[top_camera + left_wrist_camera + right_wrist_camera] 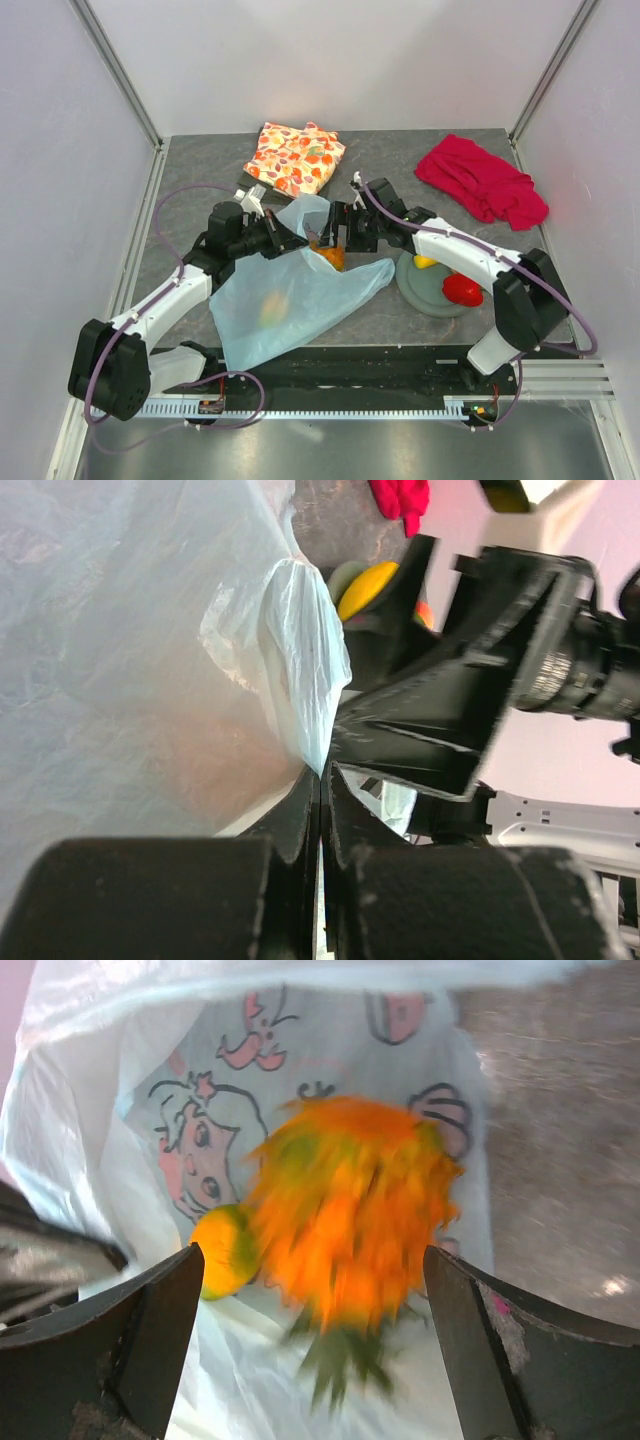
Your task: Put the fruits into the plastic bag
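The light-blue plastic bag (pixel 250 330) lies between the arms with its mouth raised. My left gripper (pixel 290 238) is shut on the bag's edge (pixel 300 650) and holds it up. My right gripper (pixel 340 236) is open just over the mouth. The orange pineapple (pixel 350 1210), blurred with its green leaves pointing down, is between and below my open fingers (pixel 160 1310), inside the bag (pixel 90 1120). It also shows in the top view (pixel 331 258). A yellow mango piece (pixel 218 1252) lies in the bag beside it. A second yellow mango (pixel 425 262) and the red pepper (pixel 462 289) sit on the plate.
The grey-green plate (pixel 420 290) lies right of the bag, under the right arm. An orange floral cloth (pixel 295 157) lies at the back centre and a red cloth (pixel 482 180) at the back right. Walls stand on three sides.
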Action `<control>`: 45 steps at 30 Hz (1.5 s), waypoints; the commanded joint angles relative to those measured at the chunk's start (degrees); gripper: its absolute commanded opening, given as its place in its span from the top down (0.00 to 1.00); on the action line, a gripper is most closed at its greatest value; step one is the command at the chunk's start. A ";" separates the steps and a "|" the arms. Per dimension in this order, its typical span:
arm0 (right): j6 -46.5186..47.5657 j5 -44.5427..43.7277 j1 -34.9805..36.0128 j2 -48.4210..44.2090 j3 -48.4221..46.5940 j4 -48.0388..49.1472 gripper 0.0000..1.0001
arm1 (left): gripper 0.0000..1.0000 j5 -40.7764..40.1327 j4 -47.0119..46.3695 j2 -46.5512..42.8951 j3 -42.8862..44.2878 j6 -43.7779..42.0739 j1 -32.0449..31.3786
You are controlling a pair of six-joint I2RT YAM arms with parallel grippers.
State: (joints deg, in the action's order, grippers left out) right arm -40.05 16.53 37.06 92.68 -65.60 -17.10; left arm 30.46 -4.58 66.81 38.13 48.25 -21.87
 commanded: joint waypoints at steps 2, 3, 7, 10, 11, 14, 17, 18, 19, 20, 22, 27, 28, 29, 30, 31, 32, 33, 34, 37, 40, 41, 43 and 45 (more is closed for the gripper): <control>2.35 -5.28 -1.55 -8.30 2.76 -3.02 0.02 | 0.98 -1.54 1.85 -0.45 0.45 -0.88 0.42; 2.09 -5.89 -2.07 -10.40 2.94 -3.11 0.02 | 0.98 -1.72 2.20 -0.27 0.19 -0.96 0.42; 2.00 -7.92 -3.31 -14.28 4.25 -3.64 0.02 | 0.98 -1.54 2.38 0.52 -0.42 -0.88 0.42; 1.91 -7.92 -4.36 -14.38 4.96 -3.73 0.02 | 0.98 -1.02 2.38 0.96 -0.51 -1.14 0.51; 1.91 -7.92 -4.71 -14.20 4.96 -3.73 0.02 | 0.98 -1.19 2.64 0.96 -0.51 -1.40 0.51; 1.91 -8.18 -5.42 -13.50 4.70 -4.43 0.02 | 0.98 -1.71 4.04 0.61 -0.34 -2.19 0.42; 1.12 -10.02 -6.38 -13.32 3.03 -9.25 0.03 | 0.98 -2.59 5.79 0.17 -0.34 -2.81 0.42; 0.86 -10.73 -6.47 -13.41 1.72 -13.01 0.03 | 0.98 -2.68 5.98 -0.01 -0.34 -3.16 0.51; 0.16 -12.13 -6.56 -13.67 1.10 -15.13 0.03 | 0.98 -2.77 6.42 0.08 -0.16 -4.12 0.42; -0.28 -14.23 -6.56 -14.45 0.48 -16.81 0.03 | 0.99 -2.95 7.82 0.17 0.36 -4.82 0.51; -1.34 -16.17 -6.65 -15.77 -1.19 -20.77 0.03 | 0.98 -2.95 9.76 0.69 1.42 -6.67 0.51; -4.94 -19.61 -7.00 -19.12 -3.39 -25.60 0.03 | 0.44 -3.30 16.25 2.19 6.60 -14.14 0.25; -5.21 -19.26 -7.17 -19.12 -3.39 -26.13 0.03 | 0.35 -3.73 17.23 1.75 7.56 -16.24 0.25; -6.17 -19.00 -7.44 -18.95 -3.30 -26.75 0.03 | 0.28 -5.04 18.02 0.97 9.40 -17.30 0.25; -6.44 -18.21 -8.05 -18.77 -2.95 -27.80 0.03 | 0.24 -5.49 19.42 0.52 10.46 -19.66 0.16; -6.62 -18.03 -8.40 -18.33 -2.95 -28.51 0.03 | 0.23 -5.93 19.95 0.08 12.39 -20.90 0.25; -6.70 -17.85 -8.75 -17.98 -2.78 -29.73 0.03 | 0.22 -6.98 20.39 -0.79 13.28 -21.96 0.16; -6.53 -17.77 -9.54 -17.63 -2.86 -30.44 0.03 | 0.21 -7.43 21.01 -1.23 14.16 -23.97 0.16; -6.44 -17.68 -9.98 -16.67 -3.04 -31.23 0.02 | 0.20 -7.78 21.10 -1.59 15.99 -24.95 0.07; -5.74 -16.62 -11.04 -14.73 -3.57 -33.69 0.02 | 0.19 -11.02 21.45 -1.33 20.38 -29.95 -1.07; -5.74 -14.52 -11.66 -12.62 -3.48 -35.89 0.02 | 0.18 -16.38 21.54 2.09 25.74 -35.76 -3.70; -6.00 -14.51 -11.92 -12.09 -3.39 -37.03 0.02 | 0.18 -19.44 21.63 3.67 27.07 -37.16 -5.36; -7.31 -13.73 -12.36 -11.47 -2.60 -37.48 0.02 | 0.17 -22.36 21.98 8.83 31.10 -41.47 -7.04; -8.37 -12.50 -13.15 -11.82 -1.11 -36.87 0.02 | 0.17 -25.88 22.07 12.37 33.40 -45.41 -9.15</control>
State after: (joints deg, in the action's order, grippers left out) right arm -45.71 1.54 25.08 81.21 -67.16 -51.96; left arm 13.74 17.10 72.14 66.35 15.07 -27.92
